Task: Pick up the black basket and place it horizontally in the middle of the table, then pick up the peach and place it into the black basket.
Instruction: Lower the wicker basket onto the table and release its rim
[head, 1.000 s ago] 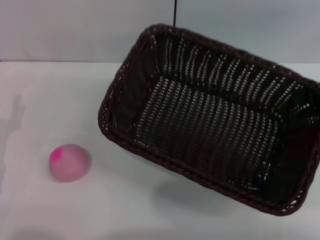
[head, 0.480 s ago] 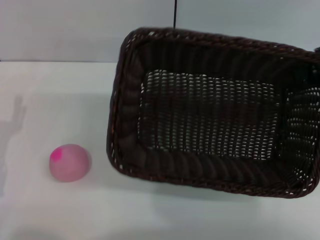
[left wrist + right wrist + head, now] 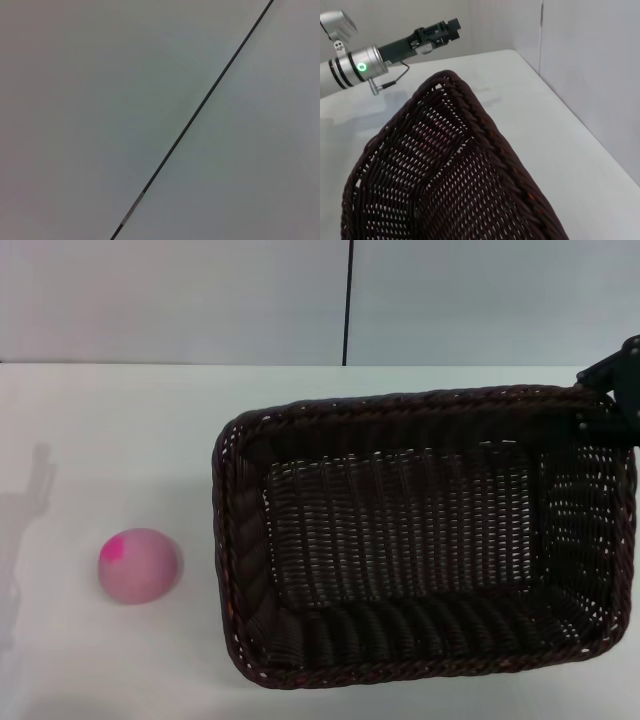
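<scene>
The black basket (image 3: 400,400) is held level just above the white table (image 3: 120,440), its long side across the head view, filling the middle and right. My right gripper (image 3: 598,400) is at the basket's far right corner, shut on its rim. The right wrist view shows the braided rim (image 3: 470,115) close up. The peach (image 3: 139,565), pale pink with a magenta patch, sits on the table to the left of the basket, apart from it. My left gripper (image 3: 449,29) shows only in the right wrist view, raised beyond the basket's far end.
A grey wall with a dark vertical seam (image 3: 350,300) stands behind the table. The left wrist view shows only this wall and seam (image 3: 200,107). The table's edge runs beside the basket in the right wrist view (image 3: 560,105).
The basket has turned from a tilted, raised pose to level and horizontal, and has come down toward the table. The right gripper has come into view at its far right corner. The peach has not moved.
</scene>
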